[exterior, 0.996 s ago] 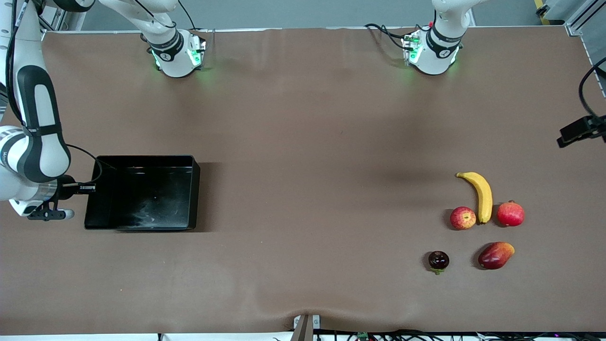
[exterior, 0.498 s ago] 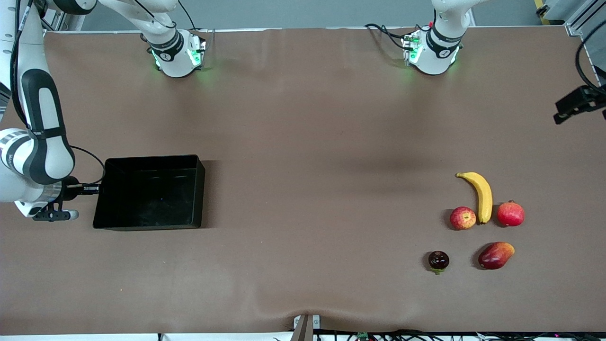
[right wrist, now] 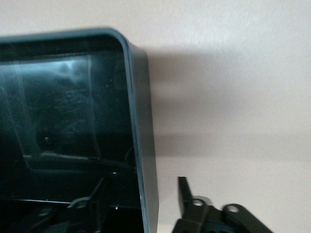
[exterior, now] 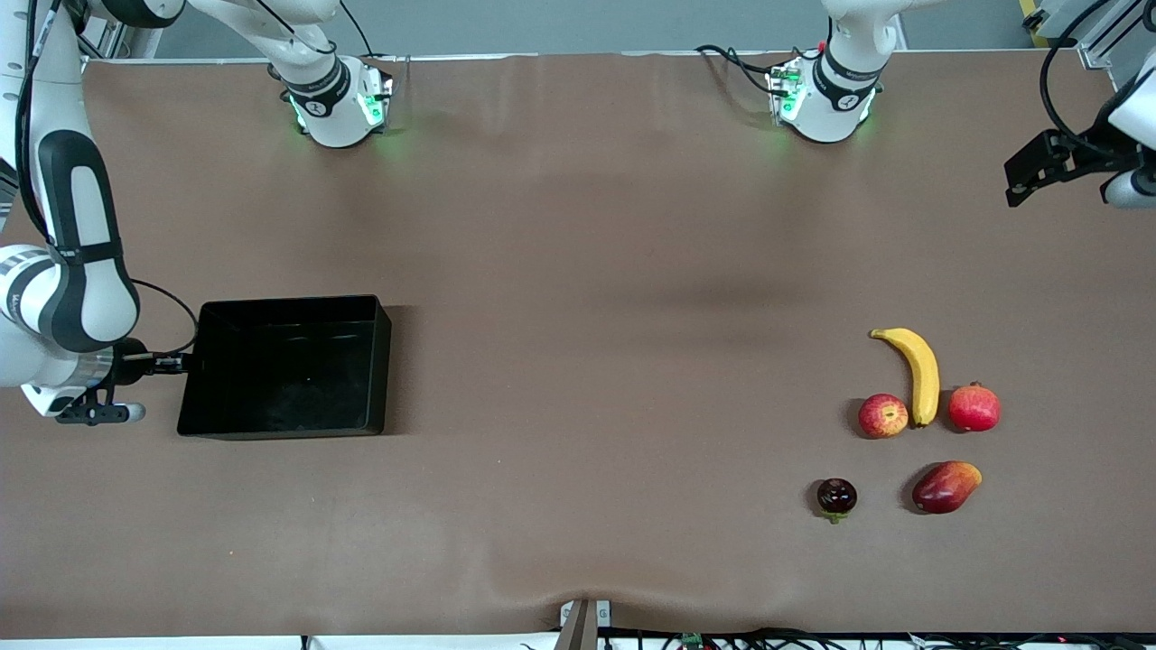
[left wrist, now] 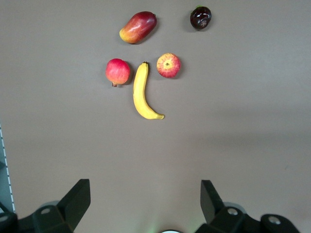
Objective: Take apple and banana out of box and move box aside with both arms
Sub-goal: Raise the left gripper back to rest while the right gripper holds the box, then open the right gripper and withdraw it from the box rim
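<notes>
Front view: the box (exterior: 287, 368) wall is straddled by the spread right gripper (exterior: 185, 364); the left gripper (left wrist: 145, 206) is held spread over bare table (exterior: 578, 271).

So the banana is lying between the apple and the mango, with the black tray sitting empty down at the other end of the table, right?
Not quite. The banana lies between the apple and the pomegranate; the mango sits apart, nearer the front camera. The front view shows this. The rest holds: the black tray is empty at the right arm's end of the table.
</notes>
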`<state>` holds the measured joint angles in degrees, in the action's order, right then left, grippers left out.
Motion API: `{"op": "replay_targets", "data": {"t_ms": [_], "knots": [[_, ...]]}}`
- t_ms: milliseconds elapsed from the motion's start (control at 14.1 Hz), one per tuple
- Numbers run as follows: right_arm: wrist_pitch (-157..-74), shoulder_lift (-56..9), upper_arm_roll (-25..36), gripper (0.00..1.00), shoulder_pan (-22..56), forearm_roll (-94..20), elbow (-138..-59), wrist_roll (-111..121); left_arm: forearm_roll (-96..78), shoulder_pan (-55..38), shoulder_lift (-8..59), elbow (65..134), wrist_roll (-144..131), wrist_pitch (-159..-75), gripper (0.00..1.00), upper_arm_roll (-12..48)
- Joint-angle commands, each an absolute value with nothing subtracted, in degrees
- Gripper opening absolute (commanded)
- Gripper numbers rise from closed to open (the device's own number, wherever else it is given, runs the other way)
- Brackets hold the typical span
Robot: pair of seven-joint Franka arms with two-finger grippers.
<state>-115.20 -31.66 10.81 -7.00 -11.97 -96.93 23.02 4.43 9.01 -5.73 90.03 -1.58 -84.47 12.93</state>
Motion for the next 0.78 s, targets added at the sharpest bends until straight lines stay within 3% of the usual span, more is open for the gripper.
{"op": "replay_targets", "data": {"t_ms": [0, 356, 712], "knots": [[-114.52, -29.63, 10.63, 1.0, -7.03, -12.13, -95.54, 23.11, 3.34, 4.84, -8.61, 92.2, -1.93, -83.68, 1.0, 8.35], [-113.56, -20.85, 10.28, 1.0, -4.75, -11.34, -93.26, 22.76, 1.05, 4.48, -8.79, 92.02, -6.42, -81.39, 1.0, 8.35], [-105.05, -12.41, 9.58, 1.0, -2.37, -4.14, -88.42, 22.32, 1.05, 4.66, -8.88, 91.23, -5.36, -80.16, 1.0, 7.91]]}}
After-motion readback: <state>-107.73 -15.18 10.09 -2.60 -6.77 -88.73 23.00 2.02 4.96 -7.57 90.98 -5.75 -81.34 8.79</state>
